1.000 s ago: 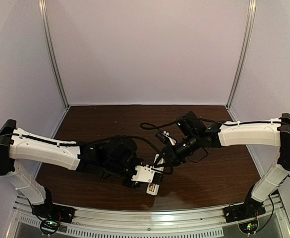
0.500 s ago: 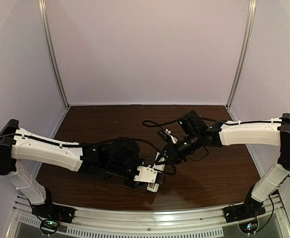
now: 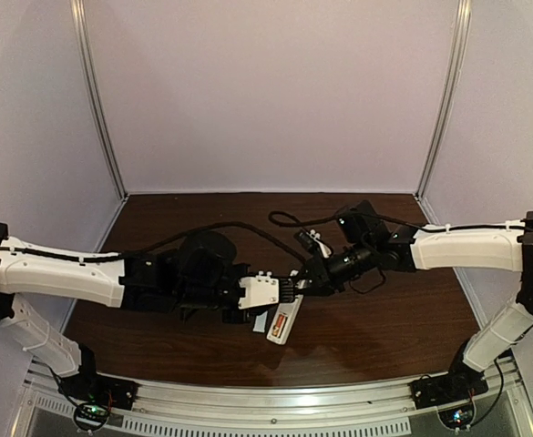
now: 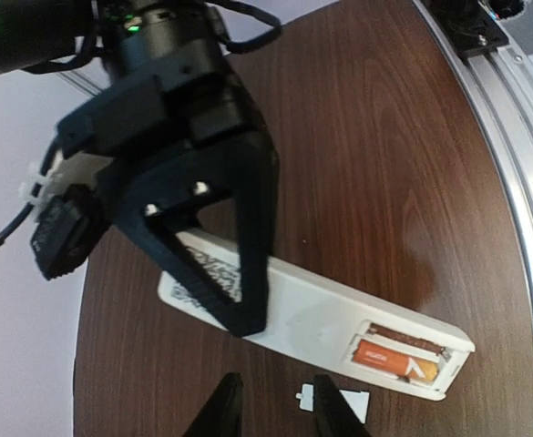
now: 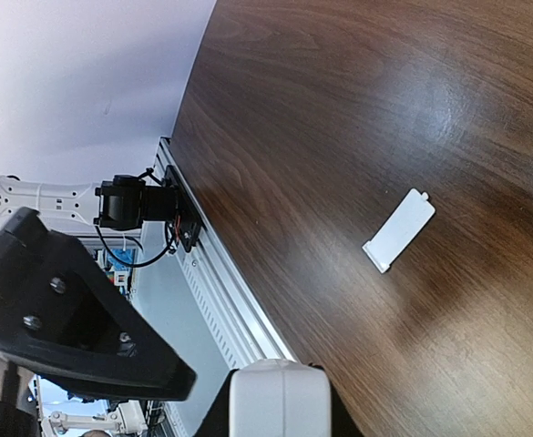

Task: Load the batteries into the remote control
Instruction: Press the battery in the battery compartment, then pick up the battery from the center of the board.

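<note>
Left wrist view: right fingers point(image 4: 248, 246) pinch remote control point(image 4: 312, 314) at its far end, holding it up above worktop point(image 4: 384, 137); one battery point(image 4: 389, 357) sits in open bay; left fingers point(image 4: 220, 414) spread, empty, beside cover plate point(image 4: 359, 402).

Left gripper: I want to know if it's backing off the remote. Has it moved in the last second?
Yes. In the top view the left gripper moved away from the near rail, toward the back wall.
</note>
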`<state>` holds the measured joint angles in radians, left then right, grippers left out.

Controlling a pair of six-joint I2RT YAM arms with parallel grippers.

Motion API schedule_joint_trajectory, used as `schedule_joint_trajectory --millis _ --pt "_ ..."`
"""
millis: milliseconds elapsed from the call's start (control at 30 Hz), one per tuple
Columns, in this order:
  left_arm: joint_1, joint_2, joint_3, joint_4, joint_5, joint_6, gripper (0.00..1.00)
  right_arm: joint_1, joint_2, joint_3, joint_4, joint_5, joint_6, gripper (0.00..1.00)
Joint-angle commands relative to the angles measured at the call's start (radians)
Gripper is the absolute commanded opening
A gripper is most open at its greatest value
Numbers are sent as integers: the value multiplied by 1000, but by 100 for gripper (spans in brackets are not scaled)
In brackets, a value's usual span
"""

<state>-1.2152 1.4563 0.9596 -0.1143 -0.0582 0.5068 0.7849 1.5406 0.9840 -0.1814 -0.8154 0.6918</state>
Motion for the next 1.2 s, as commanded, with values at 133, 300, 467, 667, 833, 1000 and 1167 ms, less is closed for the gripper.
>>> schedule_joint_trajectory --millis 133,300,467,667,833,1000,1167 --pt "82 -93 -1 106 -37 -196 54 -62 -45 -38 -5 -1 -34 0" --pt "236 -103 29 64 195 -330 96 -203 -141 -63 -74 7 -82 0" --pt "293 31 150 -60 313 -286 97 -337 -228 -96 -138 14 -130 0" --pt "303 270 387 -234 368 -137 95 -468 -304 -118 -199 16 -167 0" --pt "307 451 575 -344 392 -41 84 -575 -360 -139 -236 16 -187 0" --pt "306 646 799 -421 413 1 77 -637 -380 -166 -246 1 -199 0" --pt "304 799 922 -425 426 -1 75 -660 -393 -176 -259 -5 -208 0"
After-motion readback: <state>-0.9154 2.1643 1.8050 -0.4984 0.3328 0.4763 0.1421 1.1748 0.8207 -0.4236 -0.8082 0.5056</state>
